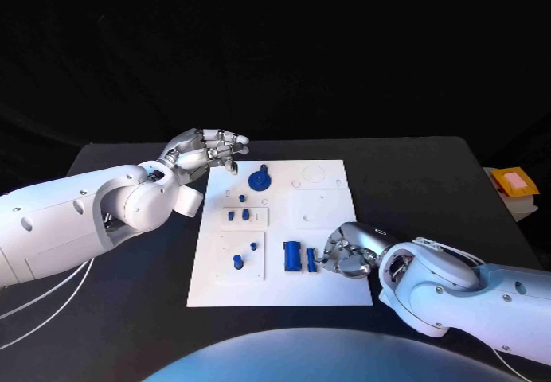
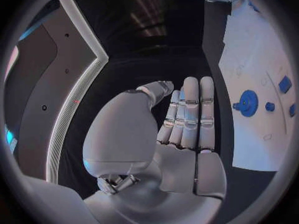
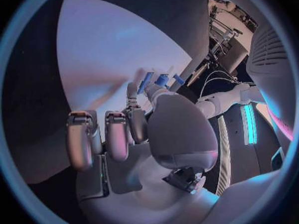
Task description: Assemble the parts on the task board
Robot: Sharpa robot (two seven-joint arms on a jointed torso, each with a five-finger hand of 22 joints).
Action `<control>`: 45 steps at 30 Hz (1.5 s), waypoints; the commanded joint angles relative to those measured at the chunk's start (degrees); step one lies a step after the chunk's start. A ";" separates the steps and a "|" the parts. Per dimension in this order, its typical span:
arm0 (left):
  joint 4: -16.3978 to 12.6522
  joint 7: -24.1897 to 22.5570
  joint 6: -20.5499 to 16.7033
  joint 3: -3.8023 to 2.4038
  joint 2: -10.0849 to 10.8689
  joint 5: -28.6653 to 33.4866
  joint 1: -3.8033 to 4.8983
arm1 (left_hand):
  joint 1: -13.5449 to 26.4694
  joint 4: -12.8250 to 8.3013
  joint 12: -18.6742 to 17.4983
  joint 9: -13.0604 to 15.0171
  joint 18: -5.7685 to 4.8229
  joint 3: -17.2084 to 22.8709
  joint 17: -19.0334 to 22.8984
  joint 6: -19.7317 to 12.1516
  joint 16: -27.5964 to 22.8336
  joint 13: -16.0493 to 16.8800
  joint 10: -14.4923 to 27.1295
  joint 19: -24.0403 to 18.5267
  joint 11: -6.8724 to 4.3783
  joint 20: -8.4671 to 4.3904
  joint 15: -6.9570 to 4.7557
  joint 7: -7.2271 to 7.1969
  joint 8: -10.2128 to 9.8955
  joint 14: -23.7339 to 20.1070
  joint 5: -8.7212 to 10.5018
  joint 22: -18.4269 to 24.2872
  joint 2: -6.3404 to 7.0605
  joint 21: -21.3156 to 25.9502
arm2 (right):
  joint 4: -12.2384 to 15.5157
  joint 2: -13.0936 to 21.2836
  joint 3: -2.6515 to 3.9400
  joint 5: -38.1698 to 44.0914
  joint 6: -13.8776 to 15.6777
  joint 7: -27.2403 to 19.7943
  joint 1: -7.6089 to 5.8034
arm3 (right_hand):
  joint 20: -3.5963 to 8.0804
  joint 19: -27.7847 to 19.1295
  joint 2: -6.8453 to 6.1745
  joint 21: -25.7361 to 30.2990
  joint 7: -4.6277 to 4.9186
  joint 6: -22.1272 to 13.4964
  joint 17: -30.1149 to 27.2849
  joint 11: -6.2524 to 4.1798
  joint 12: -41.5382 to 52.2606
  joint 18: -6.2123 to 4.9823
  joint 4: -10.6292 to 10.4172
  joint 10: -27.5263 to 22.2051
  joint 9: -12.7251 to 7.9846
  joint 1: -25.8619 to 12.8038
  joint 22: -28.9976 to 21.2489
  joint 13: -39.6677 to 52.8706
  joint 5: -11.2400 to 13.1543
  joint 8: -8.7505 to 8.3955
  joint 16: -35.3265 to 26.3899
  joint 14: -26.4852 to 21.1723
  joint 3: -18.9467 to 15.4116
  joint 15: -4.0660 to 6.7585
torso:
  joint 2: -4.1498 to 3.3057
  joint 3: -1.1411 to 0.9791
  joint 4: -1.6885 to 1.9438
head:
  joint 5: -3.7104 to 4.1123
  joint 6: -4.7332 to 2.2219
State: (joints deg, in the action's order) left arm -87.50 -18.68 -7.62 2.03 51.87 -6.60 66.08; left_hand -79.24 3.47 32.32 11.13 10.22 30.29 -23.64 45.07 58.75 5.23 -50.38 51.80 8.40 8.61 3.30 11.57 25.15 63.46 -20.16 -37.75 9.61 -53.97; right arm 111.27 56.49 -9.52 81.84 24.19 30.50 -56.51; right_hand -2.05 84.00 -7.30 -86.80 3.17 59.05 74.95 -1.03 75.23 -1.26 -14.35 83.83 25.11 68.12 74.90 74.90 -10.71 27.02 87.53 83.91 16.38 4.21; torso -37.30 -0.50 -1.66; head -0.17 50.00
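Spanning the middle of the black worktop (image 1: 138, 318) lies the white task board (image 1: 322, 282). Beyond its far-left corner the left hand (image 1: 212, 149) hovers empty, fingers straight and side by side. At the near-right edge the right hand (image 1: 345, 253) is closed but empty next to a small blue part (image 1: 311, 260), beside a blue block (image 1: 293, 256). A round blue part (image 1: 259, 180) sits farther up.

Looks like a robotics lab or demo booth: black worktop (image 1: 138, 159) against a dark backdrop, white task board (image 1: 327, 294) laid out as a test fixture, lit panel strips along the walls in the wrist views, cabling and equipment racks behind.
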 commanded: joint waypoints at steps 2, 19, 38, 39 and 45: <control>0.12 -0.54 0.81 -0.03 -0.19 -0.09 0.03 | 0.03 -0.25 0.26 -0.03 0.37 -0.07 0.09 -0.49 0.11 -0.06 0.53 -0.06 0.00 0.19 0.20 1.24 0.11 -0.39 -0.36 0.06 -0.33 0.38 | -0.47 0.65 0.05 -2.00 2.34 -4.63 -0.62 | 0.22 4.31 -0.38 0.91 -0.01 -0.34 9.79 -0.01 -1.21 0.35 0.48 0.17 -0.13 1.49 13.89 5.66 0.56 -0.26 -0.02 4.99 0.25 0.31 | 0.14 0.05 -0.07 | 0.05 0.00; 8.02 -6.60 -3.29 0.61 -4.18 5.23 -0.69 | 0.72 -0.24 0.94 0.46 0.25 -0.78 1.85 1.80 -2.65 -0.44 -1.94 -3.34 -0.97 0.25 -0.03 -0.11 1.86 -4.80 0.43 1.01 -0.12 2.77 | -21.36 -3.67 0.73 -59.61 2.41 -43.91 -8.30 | -3.86 -20.08 -1.63 60.18 5.83 -11.71 -30.91 5.23 -42.64 -9.12 3.19 -24.42 -1.59 13.34 -9.11 -25.31 2.85 -4.71 -33.58 -11.40 6.17 -4.11 | 3.49 1.42 -0.24 | 1.42 -4.65; 20.96 -9.32 -6.36 0.63 -10.98 10.67 -2.18 | 28.07 -3.47 -32.32 -11.13 -10.22 -30.29 23.64 -45.07 -58.75 -5.23 50.38 -51.80 -8.40 -8.61 -3.30 -11.57 -25.15 -63.46 20.16 37.75 -9.61 53.97 | -44.29 -15.19 1.86 -71.33 -1.89 -49.54 -9.59 | 2.05 -84.00 7.30 86.80 -3.17 -59.05 -74.95 1.03 -75.23 1.26 14.35 -83.83 -25.11 -16.56 -74.90 -74.90 10.71 -27.02 -87.53 -83.91 -16.38 -4.21 | 5.20 1.16 -0.45 | 0.53 -9.81; 20.70 -9.34 -6.70 0.60 -10.94 10.63 -2.22 | 29.99 -3.47 -32.32 -11.13 -10.22 -30.29 23.64 -45.07 -58.75 -5.23 50.38 -51.80 -8.40 -8.61 -3.30 -11.57 -25.15 -63.46 20.16 37.75 -9.61 53.97 | -43.95 -15.14 1.97 -71.48 -1.56 -49.70 -9.50 | 2.05 -84.00 7.30 86.80 -3.17 -59.05 -74.95 1.03 -75.23 1.26 14.35 -83.83 -25.11 -18.50 -74.90 -74.90 10.71 -27.02 -87.53 -83.91 -16.38 -4.21 | 5.22 1.14 -0.38 | 0.52 -9.98; 16.80 -9.64 -11.72 0.15 -10.31 9.95 -2.85 | 79.24 -3.47 -32.32 -11.13 -10.22 -30.29 23.64 -45.07 -58.75 -5.23 50.38 -51.80 -8.40 -8.61 -3.30 -11.57 -25.15 -63.46 20.16 37.75 -9.61 53.97 | -38.92 -14.40 3.65 -73.78 3.21 -52.05 -8.20 | 2.05 -84.00 7.30 86.80 -3.17 -59.05 -74.95 1.03 -75.23 1.26 14.35 -83.83 -25.11 -68.12 -74.90 -74.90 10.71 -27.02 -87.53 -83.91 -16.38 -4.21 | 5.63 0.85 0.53 | 0.37 -12.49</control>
State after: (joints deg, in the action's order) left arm -69.68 -27.86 -15.57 2.29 41.49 4.14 63.34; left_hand -47.37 1.66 1.11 1.92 2.43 6.11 -1.46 9.72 3.10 0.82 -11.80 8.91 2.49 3.70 2.39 2.54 3.69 9.96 -4.23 -2.65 2.38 -2.91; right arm 70.96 42.04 -6.10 9.58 23.87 -19.28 -64.99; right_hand -3.39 10.54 -1.91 -0.90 2.59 10.81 4.19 2.27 1.18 -3.03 -1.71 12.48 3.87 47.99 6.84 1.59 -1.31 2.92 2.55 11.80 5.77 -1.94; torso -31.94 0.52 -1.75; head 0.28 38.69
